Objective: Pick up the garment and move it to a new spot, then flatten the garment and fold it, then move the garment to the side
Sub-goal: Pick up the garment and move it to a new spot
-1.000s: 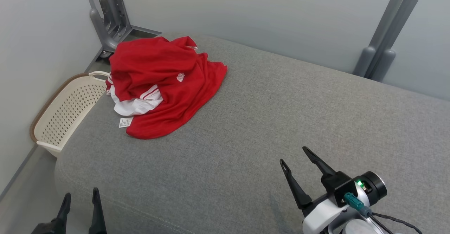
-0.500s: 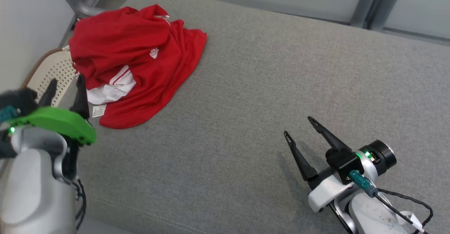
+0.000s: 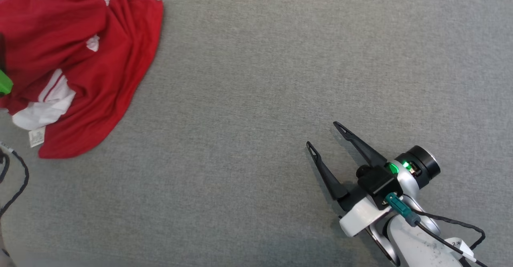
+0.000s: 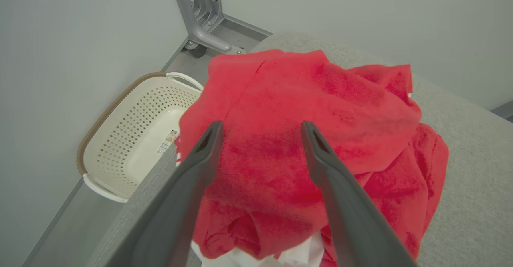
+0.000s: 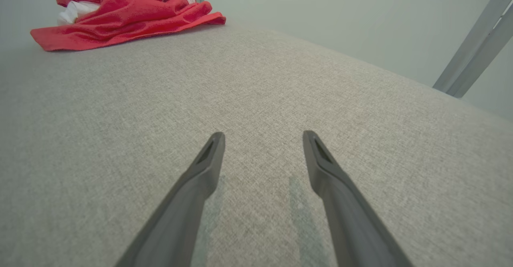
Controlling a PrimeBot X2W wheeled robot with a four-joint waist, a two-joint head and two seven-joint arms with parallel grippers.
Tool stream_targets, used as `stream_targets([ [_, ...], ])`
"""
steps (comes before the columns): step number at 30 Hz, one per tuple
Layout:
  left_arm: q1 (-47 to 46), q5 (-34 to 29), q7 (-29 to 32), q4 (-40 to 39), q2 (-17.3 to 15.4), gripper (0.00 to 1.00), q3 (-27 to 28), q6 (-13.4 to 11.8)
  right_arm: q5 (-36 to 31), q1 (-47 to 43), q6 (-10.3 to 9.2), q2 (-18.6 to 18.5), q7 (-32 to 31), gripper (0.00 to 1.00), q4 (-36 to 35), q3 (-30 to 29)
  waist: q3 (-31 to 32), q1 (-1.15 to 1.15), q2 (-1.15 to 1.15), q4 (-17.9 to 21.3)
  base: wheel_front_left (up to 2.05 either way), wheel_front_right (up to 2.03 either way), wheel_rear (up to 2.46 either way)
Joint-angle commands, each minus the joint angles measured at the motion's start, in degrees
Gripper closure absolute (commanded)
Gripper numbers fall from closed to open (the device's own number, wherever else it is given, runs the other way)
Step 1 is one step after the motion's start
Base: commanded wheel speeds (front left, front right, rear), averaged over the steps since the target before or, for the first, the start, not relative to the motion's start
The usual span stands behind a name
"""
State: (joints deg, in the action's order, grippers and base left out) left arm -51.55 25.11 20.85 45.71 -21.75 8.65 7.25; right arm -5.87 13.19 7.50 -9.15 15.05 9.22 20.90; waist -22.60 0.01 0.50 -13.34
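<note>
**Garment:** one crumpled red fabric garment (image 3: 80, 54) with white striped trim and a small white label. It is heaped at a far corner of the grey fabric-covered bench (image 3: 256, 78), by the bench's left edge.

**Left claw** (image 4: 261, 124)**:** two long dark fingers are held apart over the red heap. Nothing is clasped between them. Contact with the cloth cannot be told.

**Right claw** (image 3: 322, 134)**:** the fingers are spread and empty, held low over bare bench, well apart from the garment.

**Basket:** one cream perforated plastic basket (image 4: 132, 138) is set on the floor, just beside the bench corner below the garment.
</note>
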Motion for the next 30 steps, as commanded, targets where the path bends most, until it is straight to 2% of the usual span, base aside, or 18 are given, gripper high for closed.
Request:
stream_targets([
  [1, -1.7, 0.8, 0.3, 2.8, -0.8, 0.00, 0.7, -0.3, -0.4, 0.1, -0.02, 0.1, 0.2, 0.00, -0.4, -0.1, -5.2, -0.01, -0.50, 6.0, 0.00, 0.00, 0.00],
  [4, -2.8, 1.8, -0.1, 7.1, -1.7, 0.00, 1.6, -0.5, -0.5, -0.7, -0.02, 0.5, 0.2, 0.00, -0.9, -0.2, -5.8, -0.01, -0.50, 7.4, 0.00, 0.00, 0.00],
  [5, -3.1, 1.7, -0.5, 8.0, -2.0, 0.59, 1.5, -0.4, -0.6, -1.0, -0.02, 0.6, 0.2, 0.00, -1.1, -0.5, -5.8, -0.01, -0.50, 7.6, 0.00, 0.00, 0.00],
  [6, -3.1, 1.7, -0.5, 8.0, -2.0, 0.59, 1.5, -0.4, -0.6, -1.0, -0.02, 0.6, 0.2, 0.00, -1.1, -0.5, -5.8, -0.01, -0.50, 7.6, 0.00, 0.00, 0.00],
  [7, -3.3, 1.9, -1.0, 9.0, -2.0, 1.00, 1.3, -0.3, -0.7, -1.2, -0.02, 0.6, 0.2, 0.00, -1.3, -0.8, -5.8, -0.01, -0.50, 7.7, 0.00, 0.00, 0.00],
  [12, -4.0, 0.4, -3.2, 12.0, -2.5, 1.00, -1.3, 0.1, -0.7, -2.6, -0.02, 0.5, 0.2, 0.00, -1.4, -2.4, -4.7, -0.01, -0.50, 6.7, 0.00, 0.00, 0.00],
  [18, -5.8, -0.9, -6.8, 12.4, -1.3, 1.00, -5.2, 0.3, 0.1, -3.6, -0.02, 0.6, 0.2, 0.00, -0.6, -2.5, -0.8, -0.01, -0.50, 3.9, 0.00, 0.00, 0.00],
  [24, -8.3, 3.1, -5.0, 6.0, -2.7, 1.00, -11.0, 0.3, 1.2, -2.7, -0.02, 1.4, 0.2, 0.00, 0.2, -1.9, 2.7, -0.01, -0.50, 2.4, 0.00, 0.00, 0.00],
  [30, -9.3, 10.5, 1.1, -3.9, -5.1, 1.00, -16.8, 0.3, 2.7, -3.4, -0.02, 3.1, 0.2, 0.00, 1.6, -0.3, 6.2, -0.01, -0.50, 3.1, 0.00, 0.00, 0.00],
])
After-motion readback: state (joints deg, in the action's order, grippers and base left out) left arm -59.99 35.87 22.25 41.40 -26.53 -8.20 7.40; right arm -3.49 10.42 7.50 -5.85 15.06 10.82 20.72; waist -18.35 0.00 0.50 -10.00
